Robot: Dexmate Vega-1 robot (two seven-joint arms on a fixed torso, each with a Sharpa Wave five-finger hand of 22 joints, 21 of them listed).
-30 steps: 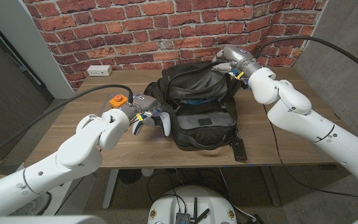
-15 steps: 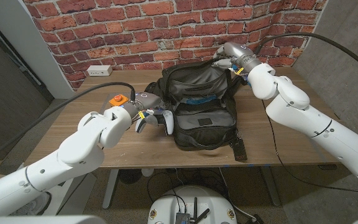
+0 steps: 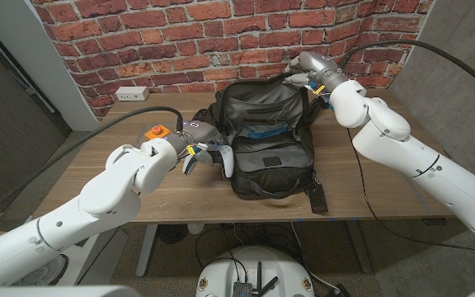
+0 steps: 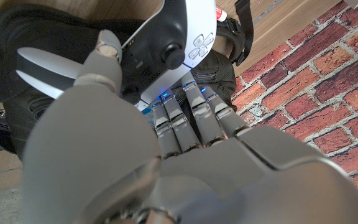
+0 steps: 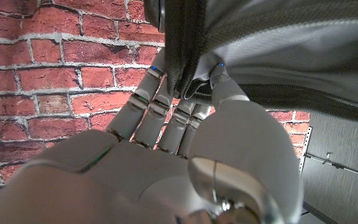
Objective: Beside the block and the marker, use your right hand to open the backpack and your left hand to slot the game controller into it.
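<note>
A black backpack [image 3: 266, 136] lies open on the wooden table [image 3: 369, 186], its grey-lined flap [image 3: 264, 101] raised at the far side. My right hand [image 3: 301, 69] grips the flap's top edge and holds it up; in the right wrist view its fingers [image 5: 166, 109] wrap the black edge of the flap [image 5: 185, 43]. My left hand [image 3: 195, 139] holds the white game controller [image 3: 223, 159] at the backpack's left rim. In the left wrist view the controller [image 4: 166, 43] sits pinched between thumb and fingers [image 4: 191, 115] over the bag. An orange block [image 3: 154, 132] sits beside the left hand.
A white power strip [image 3: 131, 93] lies at the table's far left by the brick wall. A black strap end [image 3: 317, 198] trails off the backpack toward the table's front edge. Cables run from both arms across the table's sides.
My right hand has lifted the flap higher and farther back, opening the backpack wider. My left hand has carried the controller rightward to the bag's rim.
</note>
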